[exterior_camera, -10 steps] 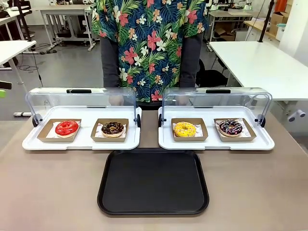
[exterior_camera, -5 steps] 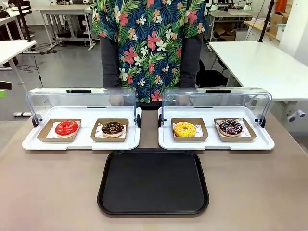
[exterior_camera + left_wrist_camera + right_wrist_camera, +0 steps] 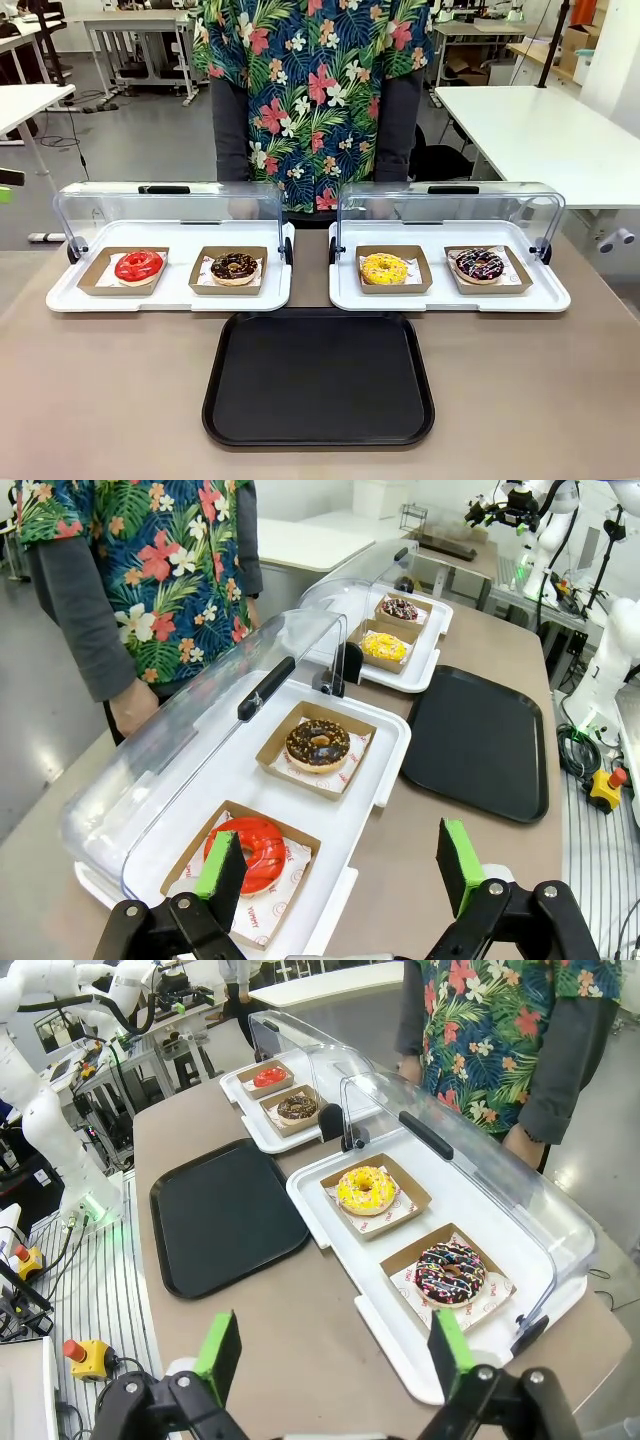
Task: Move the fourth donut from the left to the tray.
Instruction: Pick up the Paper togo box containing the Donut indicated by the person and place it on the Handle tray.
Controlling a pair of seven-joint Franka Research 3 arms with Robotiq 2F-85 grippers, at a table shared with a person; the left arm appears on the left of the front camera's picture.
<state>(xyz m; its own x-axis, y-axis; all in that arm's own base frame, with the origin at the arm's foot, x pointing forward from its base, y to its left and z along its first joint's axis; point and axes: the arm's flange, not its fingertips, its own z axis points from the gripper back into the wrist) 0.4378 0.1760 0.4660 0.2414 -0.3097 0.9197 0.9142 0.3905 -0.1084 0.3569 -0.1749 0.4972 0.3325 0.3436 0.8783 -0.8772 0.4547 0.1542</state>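
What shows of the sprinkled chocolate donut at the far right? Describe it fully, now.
The fourth donut is a ring with dark chocolate glaze, white drizzle and pink and coloured sprinkles. It looks whole. It lies flat on white paper in a square brown cardboard holder. The holder sits at the right end of the right-hand white display tray, beside the yellow donut. The clear lid stands raised behind it. Nothing else touches it.
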